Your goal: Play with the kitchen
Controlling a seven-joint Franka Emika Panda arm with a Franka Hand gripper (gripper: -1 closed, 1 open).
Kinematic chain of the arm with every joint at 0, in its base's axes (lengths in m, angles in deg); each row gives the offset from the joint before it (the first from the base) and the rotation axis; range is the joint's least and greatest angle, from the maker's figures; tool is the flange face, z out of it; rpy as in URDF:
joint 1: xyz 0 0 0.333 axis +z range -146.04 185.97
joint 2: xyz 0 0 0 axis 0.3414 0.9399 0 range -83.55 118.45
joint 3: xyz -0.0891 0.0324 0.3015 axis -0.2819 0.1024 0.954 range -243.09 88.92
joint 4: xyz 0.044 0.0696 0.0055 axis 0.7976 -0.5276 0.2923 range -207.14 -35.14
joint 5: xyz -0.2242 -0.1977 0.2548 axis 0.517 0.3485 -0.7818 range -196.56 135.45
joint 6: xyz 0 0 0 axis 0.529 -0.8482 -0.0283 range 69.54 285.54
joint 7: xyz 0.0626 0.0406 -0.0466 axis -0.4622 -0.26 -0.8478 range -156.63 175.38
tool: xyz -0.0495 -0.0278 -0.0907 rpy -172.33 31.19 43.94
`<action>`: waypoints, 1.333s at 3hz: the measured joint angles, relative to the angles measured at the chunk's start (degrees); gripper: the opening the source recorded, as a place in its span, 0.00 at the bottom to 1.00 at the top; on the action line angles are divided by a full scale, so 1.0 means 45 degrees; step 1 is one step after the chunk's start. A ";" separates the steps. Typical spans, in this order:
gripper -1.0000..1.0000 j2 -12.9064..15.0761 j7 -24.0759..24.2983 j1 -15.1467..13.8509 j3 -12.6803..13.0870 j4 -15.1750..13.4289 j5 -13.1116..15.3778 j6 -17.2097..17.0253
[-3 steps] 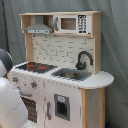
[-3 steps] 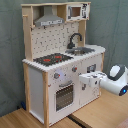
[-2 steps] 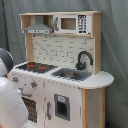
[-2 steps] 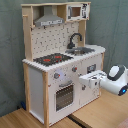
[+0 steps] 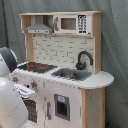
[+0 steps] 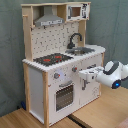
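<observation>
White panels and pale wood make up the kitchen [image 5: 65,75], which stands upright on a wooden floor [image 6: 100,112] before a grey curtain [image 5: 112,50] in both exterior views. Its worktop carries a black hob [image 6: 52,59] with 2 red rings, a steel sink [image 6: 82,50] and a black tap [image 6: 74,39]. Above them sit a tile-patterned back [image 6: 52,37], a grey hood [image 6: 49,21] and a microwave [image 5: 72,23]. Below the hob are 2 knobs [image 6: 56,76] and an oven door [image 6: 65,95].

In the second exterior view, the arm [image 6: 114,74] reaches in from the second exterior view's right, with the tool [image 6: 86,74] at the front panel, just beside the knobs. I cannot tell whether the tool is apart or together.
</observation>
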 joint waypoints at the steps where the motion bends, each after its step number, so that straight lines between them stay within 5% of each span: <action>1: 1.00 0.0002 0.0022 0.0000 -0.0779 -0.0001 0.0627 0.1001; 4: 1.00 0.0346 0.0063 -0.0073 -0.2072 0.0664 0.2846 0.3688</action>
